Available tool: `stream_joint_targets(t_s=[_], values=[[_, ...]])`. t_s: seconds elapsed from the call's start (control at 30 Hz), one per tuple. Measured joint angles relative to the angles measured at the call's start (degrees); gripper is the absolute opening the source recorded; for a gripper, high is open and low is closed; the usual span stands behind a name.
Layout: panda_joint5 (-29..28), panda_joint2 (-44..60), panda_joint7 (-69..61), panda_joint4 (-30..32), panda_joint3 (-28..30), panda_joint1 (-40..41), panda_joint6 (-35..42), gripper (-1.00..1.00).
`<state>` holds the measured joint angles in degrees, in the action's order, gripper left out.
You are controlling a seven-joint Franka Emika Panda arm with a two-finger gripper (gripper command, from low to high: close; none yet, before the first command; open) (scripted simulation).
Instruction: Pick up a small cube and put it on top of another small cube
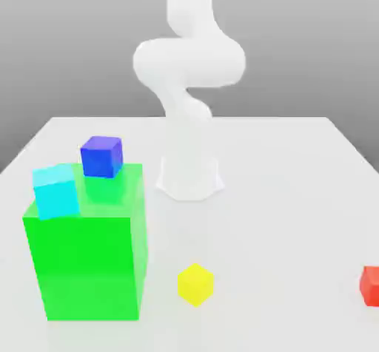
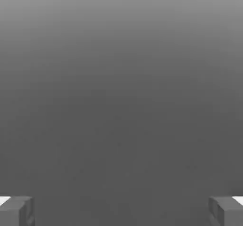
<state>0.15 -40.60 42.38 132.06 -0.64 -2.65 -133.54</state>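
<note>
Tool (image 2: 121, 211) wide open, empty

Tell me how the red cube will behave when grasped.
The red cube looks rigid and flat-faced, so it probably won't roll. Being small, it is likely light and may skid on the smooth table if nudged.

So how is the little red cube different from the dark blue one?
The small bright red cube lies on the white table at the exterior view's right edge, partly cut off; the small dark blue cube sits raised on the big green block, beside a light cyan cube. Both look similar in size and plain.
</note>
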Motion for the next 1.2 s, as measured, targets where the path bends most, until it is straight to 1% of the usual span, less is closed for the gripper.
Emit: stream_joint_targets(t_s=[0.33, 0.57, 0.73, 0.9, 1.07, 1.1, 1.2], values=[[0.38, 21.08, -13.78, 1.12, -3.98, -9.66, -7.10, 0.00], [-0.99, 35.62, -22.11, 1.88, -8.33, -15.39, -11.98, 0.00], [-3.82, 46.16, -26.74, 2.41, -10.40, -20.37, -15.41, 0.00], [-8.37, 56.88, -30.16, 2.87, -12.48, -23.79, -18.69, 0.00], [-13.00, 67.30, -28.18, 1.17, -9.59, -27.23, -25.59, 0.00], [-13.47, 68.56, -27.85, 0.90, -9.03, -27.70, -26.57, -1.00], [-13.48, 68.56, -27.84, 0.89, -9.04, -27.70, -26.54, -1.00]])
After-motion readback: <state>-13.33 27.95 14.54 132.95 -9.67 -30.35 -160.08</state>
